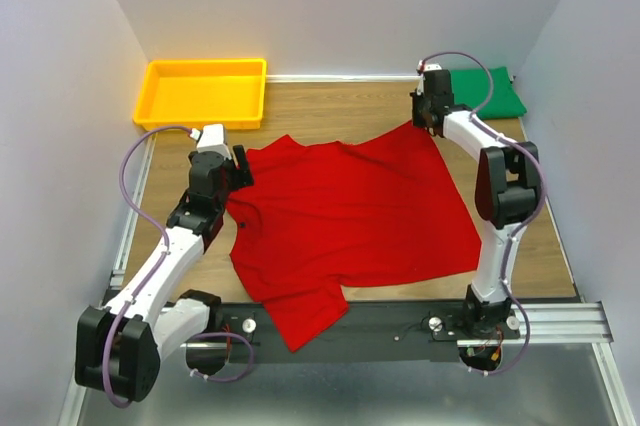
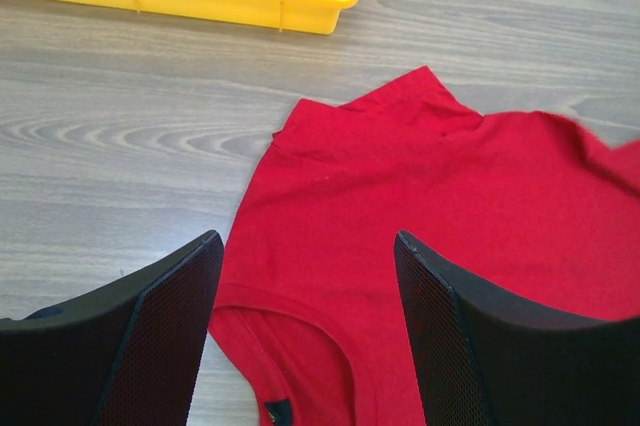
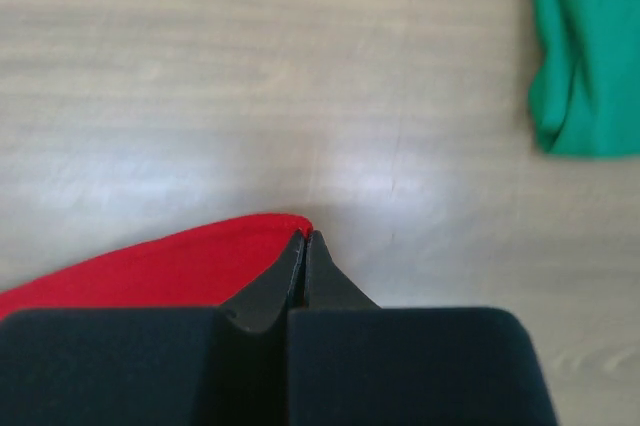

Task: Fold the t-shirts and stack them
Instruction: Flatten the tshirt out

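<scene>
**Right arm pinches red tee's corner; left arm wide over collar**

Top view: the red t-shirt point(image 1: 350, 216) lies spread on the wooden table point(image 1: 330, 106), its near sleeve over the front edge. The green t-shirt point(image 1: 487, 91) sits folded in the far right corner, the yellow tray point(image 1: 205, 66) far left.

Left wrist view: the left gripper point(image 2: 308, 241) hangs with jaws wide apart over the red collar and shoulder, holding nothing.

Right wrist view: the right gripper point(image 3: 305, 236) is clamped together on the red tee's far corner.
</scene>
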Tool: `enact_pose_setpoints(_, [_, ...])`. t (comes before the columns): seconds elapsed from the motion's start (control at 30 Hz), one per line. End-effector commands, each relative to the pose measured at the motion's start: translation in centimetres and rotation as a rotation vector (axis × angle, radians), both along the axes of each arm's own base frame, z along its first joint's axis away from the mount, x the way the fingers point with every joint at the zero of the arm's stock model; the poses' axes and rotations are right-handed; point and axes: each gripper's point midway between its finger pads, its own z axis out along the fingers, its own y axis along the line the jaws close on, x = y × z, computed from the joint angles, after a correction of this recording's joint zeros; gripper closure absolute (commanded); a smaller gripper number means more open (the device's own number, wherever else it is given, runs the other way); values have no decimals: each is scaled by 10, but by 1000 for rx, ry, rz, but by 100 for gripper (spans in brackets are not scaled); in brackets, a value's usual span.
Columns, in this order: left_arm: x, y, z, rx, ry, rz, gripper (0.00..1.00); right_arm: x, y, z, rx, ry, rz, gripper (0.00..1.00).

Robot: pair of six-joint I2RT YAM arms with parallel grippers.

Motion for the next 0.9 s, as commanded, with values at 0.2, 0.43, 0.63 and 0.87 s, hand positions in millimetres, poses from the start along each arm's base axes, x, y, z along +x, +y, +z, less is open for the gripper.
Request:
enact_pose_setpoints(0.2, [6,-2,-11,27,44,-6,23,65,-44,-31,-273,-45,-59,99])
enact_pose_setpoints(0.43, [17,-4,-33,47,150,3,23,80,-71,-34,-336,-72,-171,91])
enact_pose_setpoints(0.63, [44,-13,-45,73,232,-13,25,65,-78,11,-235,-138,-282,48])
enact_pose_setpoints(0.87, [107,-39,-53,89,318,-51,39,11,0,8,267,-45,-140,47])
